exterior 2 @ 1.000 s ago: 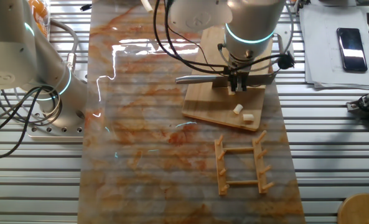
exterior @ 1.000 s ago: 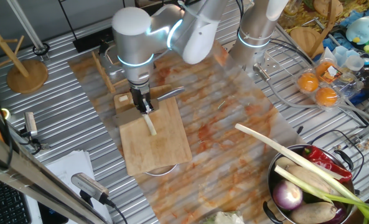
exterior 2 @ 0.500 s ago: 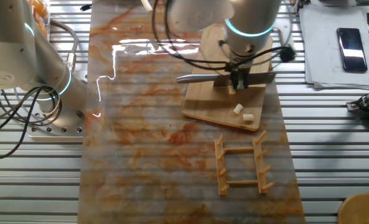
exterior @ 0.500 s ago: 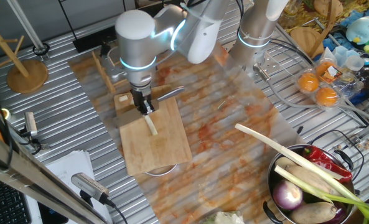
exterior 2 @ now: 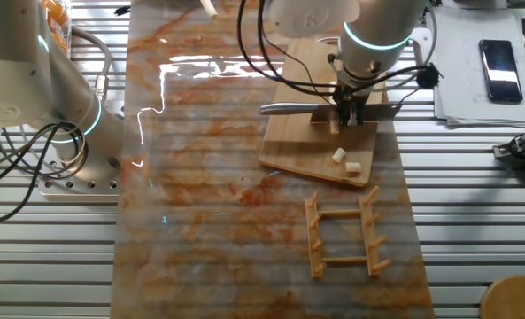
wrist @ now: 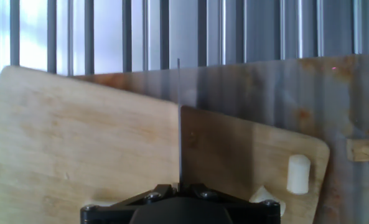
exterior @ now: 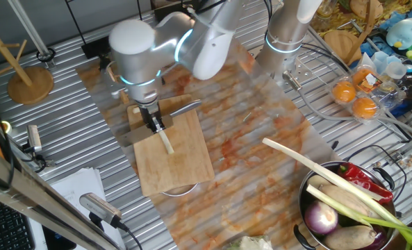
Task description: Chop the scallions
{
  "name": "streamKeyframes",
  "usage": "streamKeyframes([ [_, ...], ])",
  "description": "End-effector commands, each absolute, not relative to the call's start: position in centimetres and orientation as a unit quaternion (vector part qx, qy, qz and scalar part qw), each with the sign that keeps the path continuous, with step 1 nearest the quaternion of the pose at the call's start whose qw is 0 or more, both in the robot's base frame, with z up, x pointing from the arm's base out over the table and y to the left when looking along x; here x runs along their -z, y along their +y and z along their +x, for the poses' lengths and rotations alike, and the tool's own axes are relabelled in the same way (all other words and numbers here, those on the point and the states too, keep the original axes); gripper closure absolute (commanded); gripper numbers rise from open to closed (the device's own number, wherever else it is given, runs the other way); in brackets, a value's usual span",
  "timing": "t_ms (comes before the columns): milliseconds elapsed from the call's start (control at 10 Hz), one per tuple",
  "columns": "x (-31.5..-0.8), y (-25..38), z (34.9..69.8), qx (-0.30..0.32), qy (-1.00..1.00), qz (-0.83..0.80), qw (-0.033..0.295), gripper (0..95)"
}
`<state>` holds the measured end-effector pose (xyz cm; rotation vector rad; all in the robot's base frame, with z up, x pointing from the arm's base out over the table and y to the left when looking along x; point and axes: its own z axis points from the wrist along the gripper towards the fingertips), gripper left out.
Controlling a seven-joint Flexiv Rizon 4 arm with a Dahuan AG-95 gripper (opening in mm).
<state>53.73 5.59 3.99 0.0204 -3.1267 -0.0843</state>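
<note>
A thin cream-white scallion stalk lies on the wooden cutting board. My gripper is shut on a knife and holds it across the board over the stalk's far end. In the other fixed view the gripper holds the knife level, and two cut chunks lie near the board's edge. In the hand view the blade shows edge-on above the board, with two chunks at the right. The stalk is hidden there.
A wooden rack lies beside the board. A metal pot at the front right holds a purple onion and a long green-leaved stalk. A second arm's base stands on the far side. A phone lies on papers.
The arm has shifted the knife lengthwise across the stalk, toward the blade's tip. The stalk and the chunks have not moved.
</note>
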Motion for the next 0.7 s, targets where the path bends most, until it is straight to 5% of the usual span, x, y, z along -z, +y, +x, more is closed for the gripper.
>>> streamKeyframes([
  [100,-1.1,5.7,52.7,0.01,-1.0,0.01,0.012,95.0],
  [700,-2.4,5.1,49.9,0.014,-1.0,0.02,0.014,95.0],
])
